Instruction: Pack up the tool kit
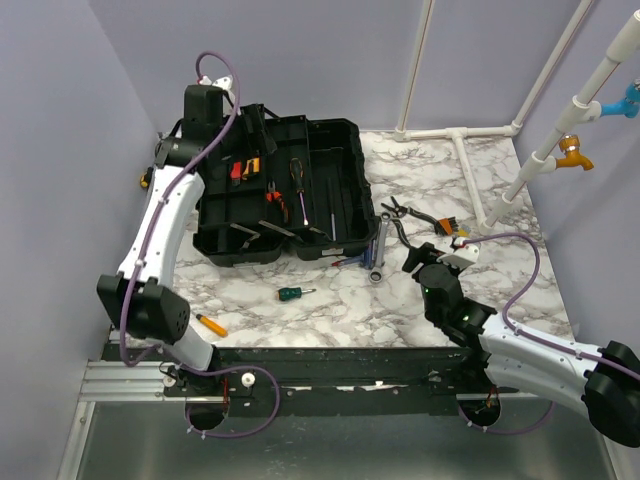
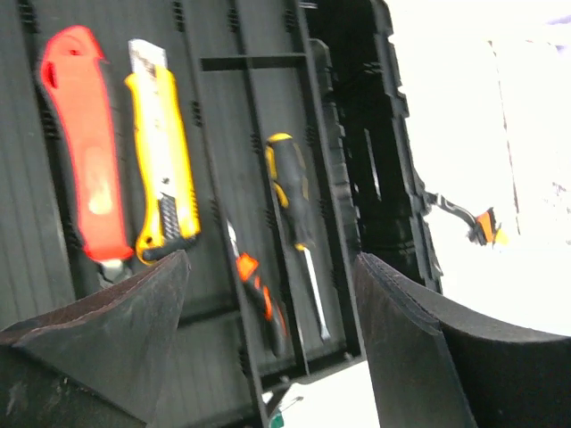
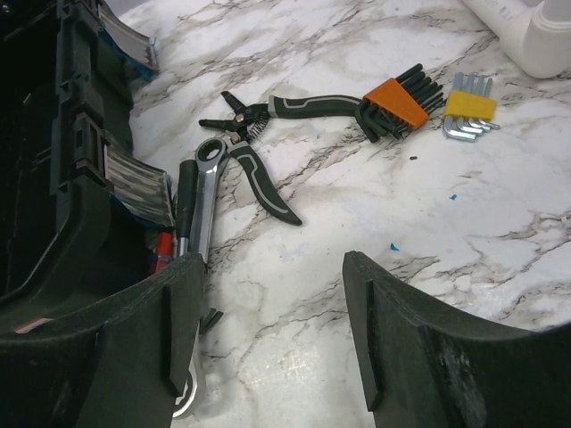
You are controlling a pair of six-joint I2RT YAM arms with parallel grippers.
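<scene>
The black toolbox [image 1: 350,150] lies open at the left centre of the marble table. In it are a red knife [image 2: 85,169], a yellow knife [image 2: 161,160], a yellow-black screwdriver [image 2: 290,192] and orange-handled pliers [image 2: 259,299]. My left gripper [image 1: 252,125] hovers over the box's back left, open and empty [image 2: 270,263]. My right gripper [image 1: 415,260] is low over the table just right of the box, open with bare marble between its fingers [image 3: 272,263]. Ahead of it lie a ratchet wrench [image 3: 203,192], black pliers [image 3: 268,134] and two hex key sets, orange [image 3: 397,102] and yellow [image 3: 468,111].
A small green screwdriver [image 1: 293,293] lies in front of the box. An orange-yellow screwdriver [image 1: 210,324] rests near the left arm's base. White pipe framing [image 1: 470,170] stands at the back right, and the box wall [image 3: 45,223] is close on the right gripper's left.
</scene>
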